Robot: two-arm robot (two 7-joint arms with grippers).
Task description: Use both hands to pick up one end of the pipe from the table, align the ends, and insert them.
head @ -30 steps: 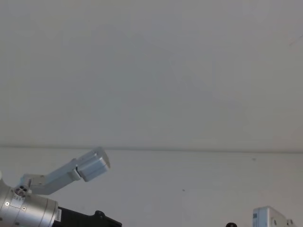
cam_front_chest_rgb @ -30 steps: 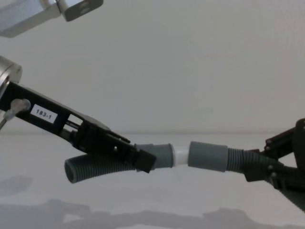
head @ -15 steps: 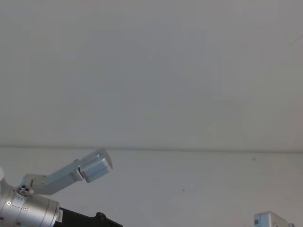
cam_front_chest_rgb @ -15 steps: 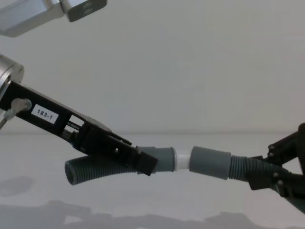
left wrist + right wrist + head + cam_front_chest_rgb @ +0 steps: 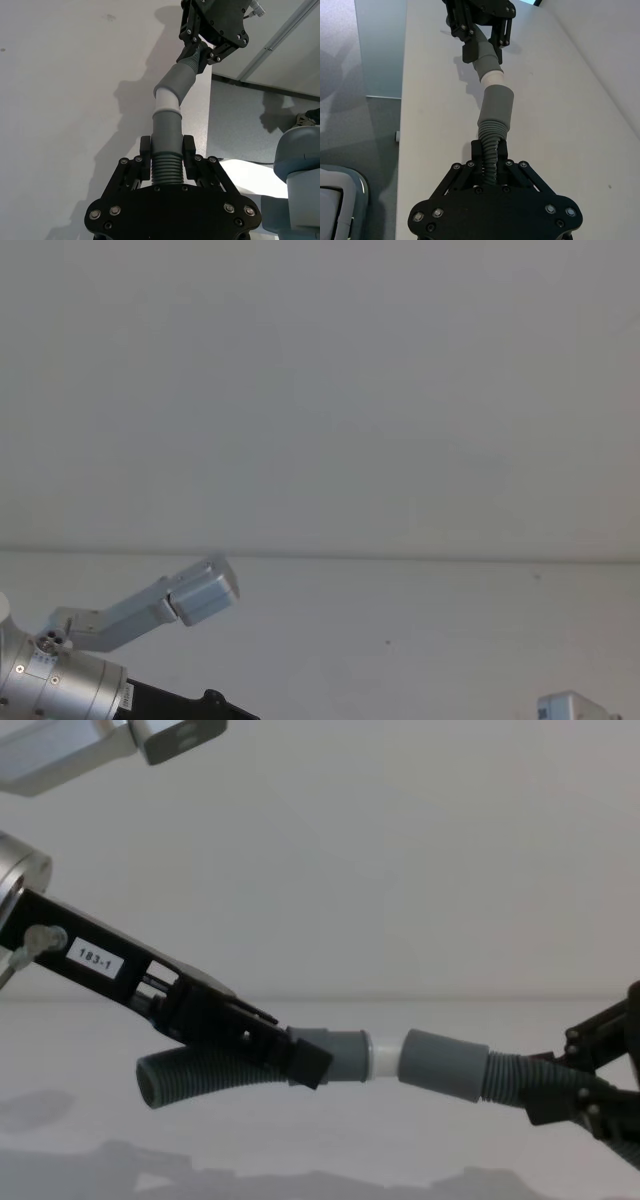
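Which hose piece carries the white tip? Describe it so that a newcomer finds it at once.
Above the white table, two grippers hold two ribbed grey hose pieces end to end. It is the left hose piece, clamped in the left gripper labelled 183-1. Its cuff alone ends in a white tip.

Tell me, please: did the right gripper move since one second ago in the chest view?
Yes. The right gripper, shut on its hose piece, sits lower and further right against the table's back edge; its cuff now tilts.
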